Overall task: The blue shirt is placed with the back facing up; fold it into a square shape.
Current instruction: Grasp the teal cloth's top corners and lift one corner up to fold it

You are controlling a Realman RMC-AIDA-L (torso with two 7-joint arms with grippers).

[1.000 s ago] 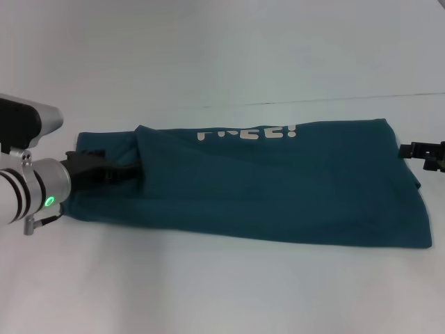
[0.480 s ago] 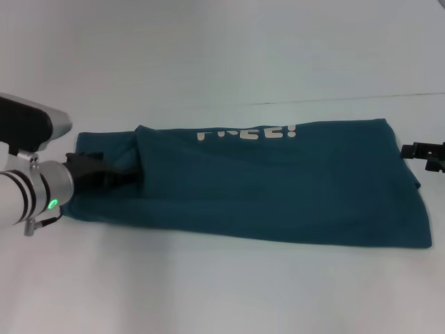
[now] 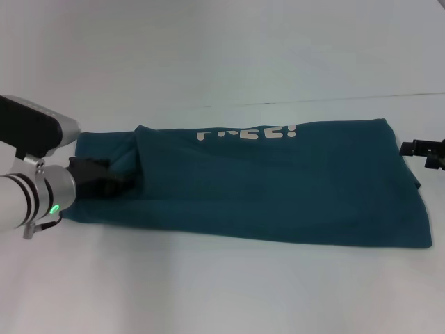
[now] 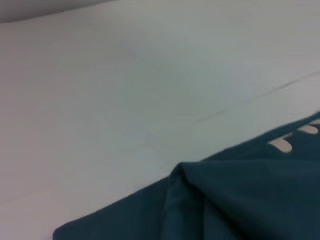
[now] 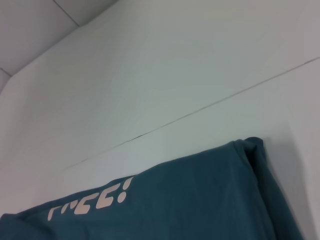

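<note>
The blue shirt [image 3: 278, 188] lies across the table as a long folded band, with white lettering [image 3: 247, 132] along its far edge. My left gripper [image 3: 118, 177] rests low over the shirt's left end, just beside a raised fold [image 3: 139, 139]. That fold [image 4: 185, 185] and the shirt's left corner fill the near part of the left wrist view. My right gripper [image 3: 424, 148] sits at the picture's right edge, just off the shirt's right end. The right wrist view shows the shirt's [image 5: 175, 205] far right corner and the lettering [image 5: 95, 197].
The shirt lies on a plain white table [image 3: 208, 56]. A thin seam [image 3: 313, 99] crosses it just beyond the shirt. Bare surface shows in front of the shirt [image 3: 208, 292] and behind it.
My left arm has come down a little beside the fold, and the shirt stayed where it lay. The right gripper has not moved.
</note>
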